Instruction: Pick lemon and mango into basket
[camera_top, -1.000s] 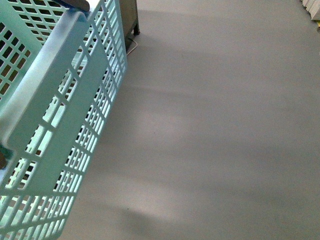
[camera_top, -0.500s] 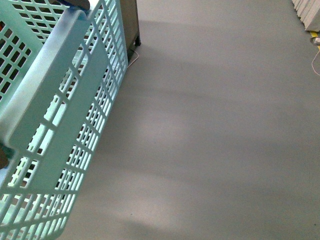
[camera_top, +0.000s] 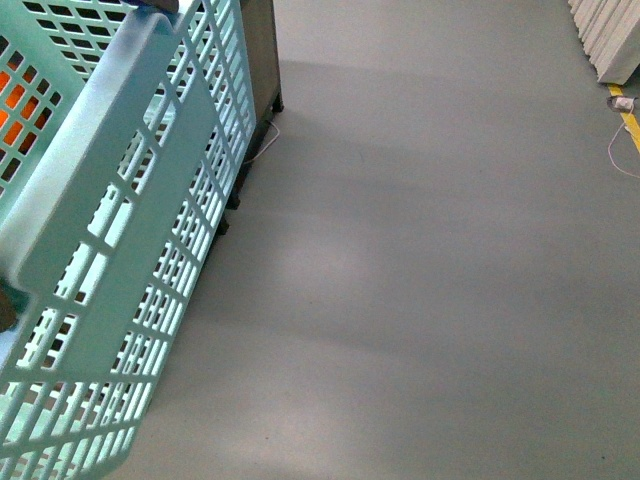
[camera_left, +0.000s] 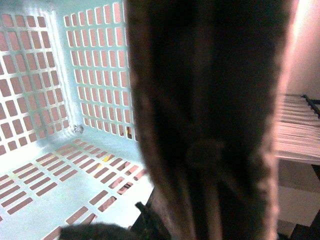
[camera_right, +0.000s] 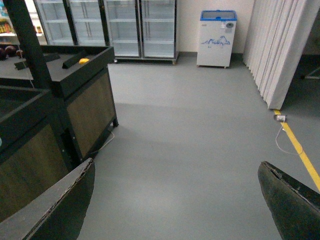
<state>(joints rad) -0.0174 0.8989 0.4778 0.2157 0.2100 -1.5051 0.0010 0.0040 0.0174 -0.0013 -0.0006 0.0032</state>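
The light teal slotted basket (camera_top: 120, 250) hangs tilted at the left of the front view, lifted off the floor. My left gripper is shut on its brown handle (camera_left: 210, 125), which fills most of the left wrist view as a dark blur. Behind the handle, the basket's base (camera_left: 45, 200) and walls hold nothing in the part I see. Something orange (camera_top: 20, 95) shows through the slots. My right gripper (camera_right: 172, 210) is open over bare floor. A small yellow fruit (camera_right: 84, 61) lies far off on a dark stand; lemon or mango, I cannot tell.
Dark wooden display stands (camera_right: 75, 95) sit left of the grey floor (camera_top: 420, 280). Glass-door fridges (camera_right: 125, 25) and a white chest freezer (camera_right: 216, 37) line the back wall. A white curtain (camera_right: 280, 50), a yellow floor line (camera_right: 300, 150) and a cable (camera_top: 620, 150) are at the right.
The front view has shifted: the stand's leg, the white curtain and the yellow line come further into view. Orange now shows through the basket's slots. The basket stays held at the left.
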